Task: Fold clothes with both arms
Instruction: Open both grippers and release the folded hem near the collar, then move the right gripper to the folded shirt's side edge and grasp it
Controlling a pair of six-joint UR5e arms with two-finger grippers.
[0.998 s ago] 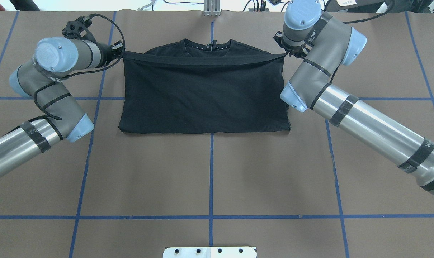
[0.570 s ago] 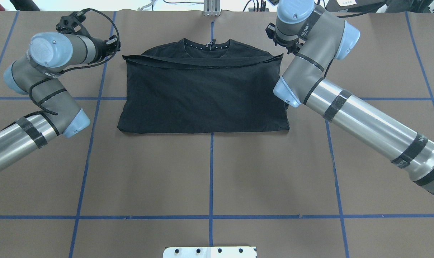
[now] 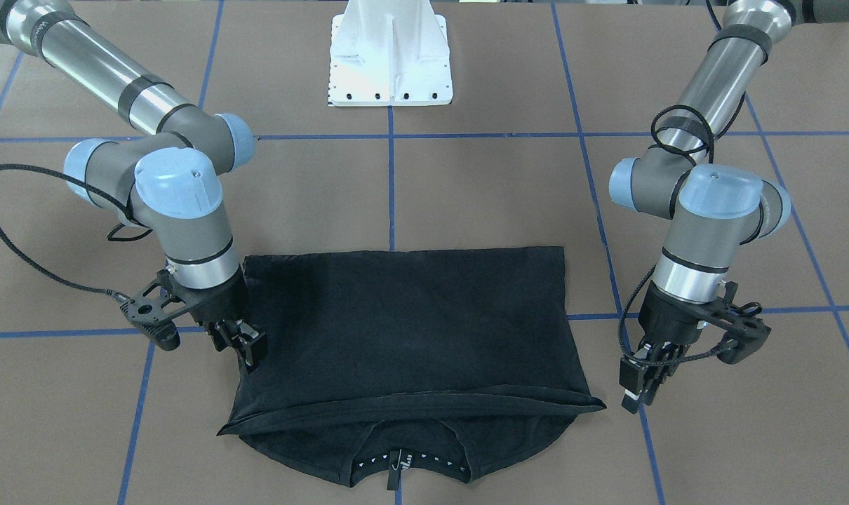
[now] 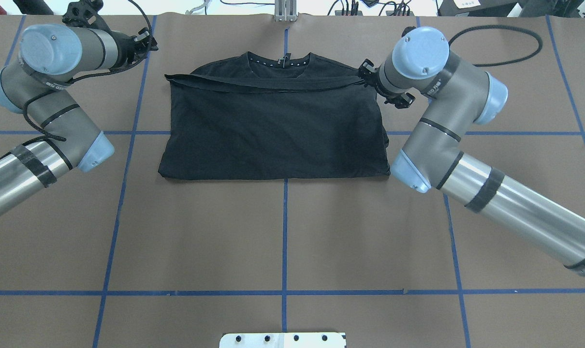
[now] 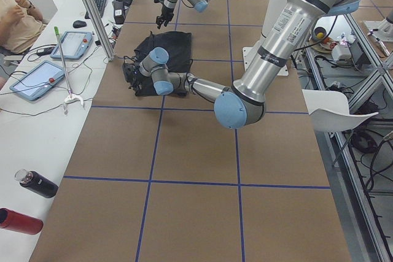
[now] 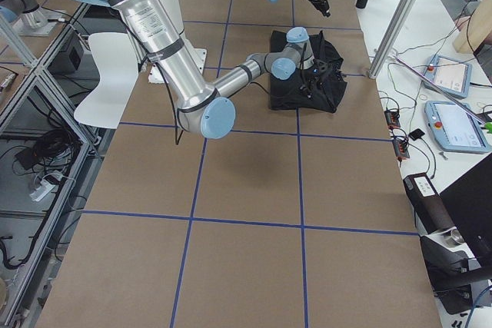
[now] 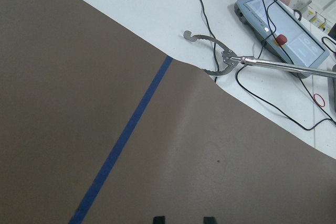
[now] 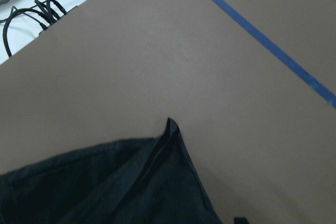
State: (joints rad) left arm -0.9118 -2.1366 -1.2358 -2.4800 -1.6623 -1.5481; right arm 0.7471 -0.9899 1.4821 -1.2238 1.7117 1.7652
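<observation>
T-shirt [image 4: 273, 128]: black, flat on brown-paper table [image 4: 283, 232], upper ctr of overhead frame, collar toward top edge. Folded over: hem edge runs as a band across the shoulders just below collar, fold line along btm. In front view it sits lower ctr, collar w/ small white marks at btm edge.

right gripper [image 3: 248, 345]: left of ctr in front view, pointing down at shirt's side edge, beside the cloth. Touching or just above, can't tell. Right wrist cam: a corner of the T-shirt pokes up mid-frame on bare paper. One fingertip [image 8: 240, 220] shows at btm edge, the other lost vs black cloth, so jaw width can't be told.

left gripper [image 3: 640, 389]: right side of front view, off the shirt, near its corner but apart, over a blue tape [image 3: 652, 449] line. Left wrist cam: two fingertips [image 7: 159, 219] at btm edge, spread, nothing between them. Only paper and tape below. Grabber tool [image 7: 220, 59] and pendant [image 7: 283, 30] on white bench, upper right.
</observation>
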